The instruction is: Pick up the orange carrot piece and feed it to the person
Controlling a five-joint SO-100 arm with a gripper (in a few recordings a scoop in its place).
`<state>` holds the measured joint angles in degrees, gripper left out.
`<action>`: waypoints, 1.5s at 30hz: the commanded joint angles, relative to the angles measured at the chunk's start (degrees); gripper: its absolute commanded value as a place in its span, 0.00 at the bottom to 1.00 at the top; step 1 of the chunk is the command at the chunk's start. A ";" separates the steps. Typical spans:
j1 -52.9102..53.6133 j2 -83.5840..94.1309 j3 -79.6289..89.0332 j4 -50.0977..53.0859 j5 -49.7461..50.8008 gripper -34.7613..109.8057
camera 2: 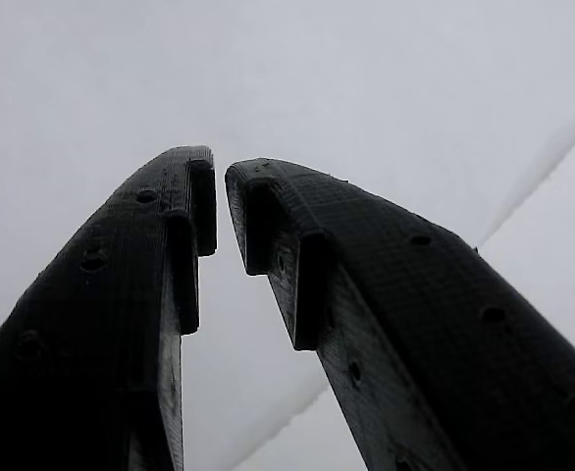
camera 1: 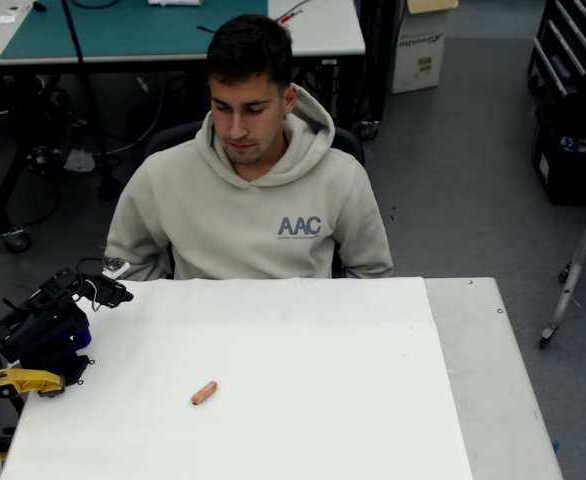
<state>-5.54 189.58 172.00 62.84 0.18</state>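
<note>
In the overhead view, the orange carrot piece [camera 1: 204, 393] lies on the white table [camera 1: 323, 400], well apart from the folded black arm [camera 1: 48, 325] at the left edge, while the person [camera 1: 253, 190] sits behind the table. In the wrist view, the gripper [camera 2: 220, 186] shows its tips nearly touching, holding nothing, above the white surface.
</note>
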 commanded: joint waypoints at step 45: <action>38.50 -70.75 -54.14 -0.53 -28.30 0.22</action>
<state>29.09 119.27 123.22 62.75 -25.22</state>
